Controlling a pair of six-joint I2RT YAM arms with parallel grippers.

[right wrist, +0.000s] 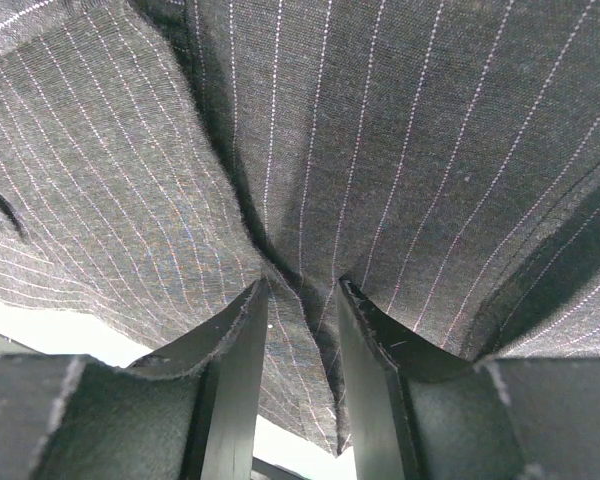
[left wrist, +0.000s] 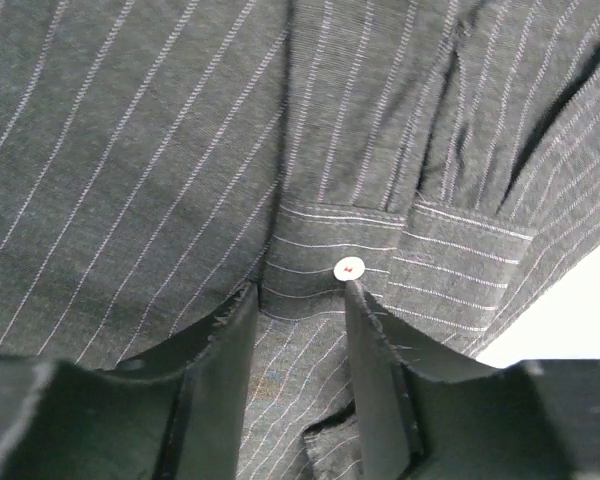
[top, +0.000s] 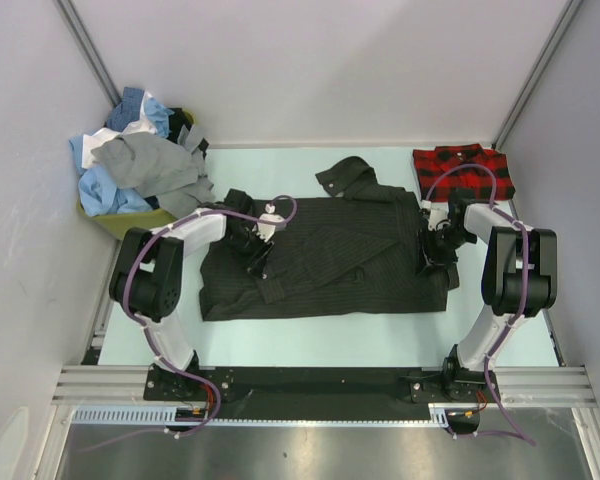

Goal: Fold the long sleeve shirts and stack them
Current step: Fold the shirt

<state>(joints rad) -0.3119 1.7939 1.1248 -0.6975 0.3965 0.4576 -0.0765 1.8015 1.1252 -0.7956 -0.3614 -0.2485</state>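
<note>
where it lies spread, charcoal pinstriped shirt, white cuff button, creased

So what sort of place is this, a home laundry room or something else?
Most likely a purpose-built robot test cell, not a home: bare white wall panels all round, an aluminium rail along the near edge, and a dark pinstriped shirt spread on a plain pale table.

Bright, even light — soft shadows.
</note>
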